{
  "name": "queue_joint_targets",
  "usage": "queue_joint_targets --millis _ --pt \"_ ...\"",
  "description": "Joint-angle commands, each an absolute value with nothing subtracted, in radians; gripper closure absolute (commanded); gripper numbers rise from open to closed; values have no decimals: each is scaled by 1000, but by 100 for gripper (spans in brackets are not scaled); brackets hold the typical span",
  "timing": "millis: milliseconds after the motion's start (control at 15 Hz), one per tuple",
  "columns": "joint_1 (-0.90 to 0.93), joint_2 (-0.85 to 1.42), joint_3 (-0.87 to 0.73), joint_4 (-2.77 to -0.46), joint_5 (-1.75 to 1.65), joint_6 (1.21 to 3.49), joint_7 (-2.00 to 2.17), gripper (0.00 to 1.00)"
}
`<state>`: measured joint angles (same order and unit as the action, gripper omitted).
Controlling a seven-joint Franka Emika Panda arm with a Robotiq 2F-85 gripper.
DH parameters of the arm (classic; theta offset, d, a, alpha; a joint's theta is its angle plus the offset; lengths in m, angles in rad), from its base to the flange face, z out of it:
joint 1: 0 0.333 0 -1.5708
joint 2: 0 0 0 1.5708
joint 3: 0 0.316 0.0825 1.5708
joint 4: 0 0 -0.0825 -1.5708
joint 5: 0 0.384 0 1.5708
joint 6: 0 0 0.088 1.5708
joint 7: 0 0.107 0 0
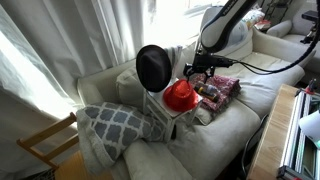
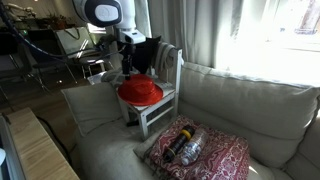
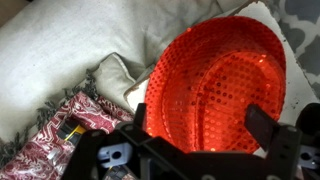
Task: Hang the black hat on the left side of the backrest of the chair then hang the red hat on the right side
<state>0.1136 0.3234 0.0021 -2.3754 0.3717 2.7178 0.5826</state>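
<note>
The black hat point(image 1: 154, 66) hangs on a corner post of the white chair's backrest point(image 2: 177, 68); it also shows in an exterior view point(image 2: 150, 50). The red hat point(image 1: 180, 96) lies on the chair seat point(image 2: 160, 104), crown up, seen in both exterior views point(image 2: 140, 91). In the wrist view the red hat point(image 3: 215, 70) fills about a third of the frame. My gripper point(image 3: 200, 125) is open just above it, both fingers over the hat. In the exterior views my gripper point(image 1: 196, 70) point(image 2: 127, 66) hangs right over the red hat.
The chair stands on a light sofa point(image 1: 215, 130). A red patterned cloth point(image 2: 205, 152) point(image 1: 218, 90) point(image 3: 50, 140) with small items lies on the cushion beside it. A grey patterned pillow point(image 1: 115, 122) and a natural wood chair point(image 1: 45, 145) are at the sofa's other end.
</note>
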Motion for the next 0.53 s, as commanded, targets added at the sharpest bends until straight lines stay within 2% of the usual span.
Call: queue_joint_targets --millis 0,267,333,400,467 --pt "36 396 65 -2320 507 2716 497 2" --pt "-26 447 113 -2294 642 2735 389 23" --pt "-37 457 120 -2288 672 2731 364 26" --pt "-47 464 125 -2284 701 2728 343 43" --pt "-56 474 130 -2279 730 2725 317 51"
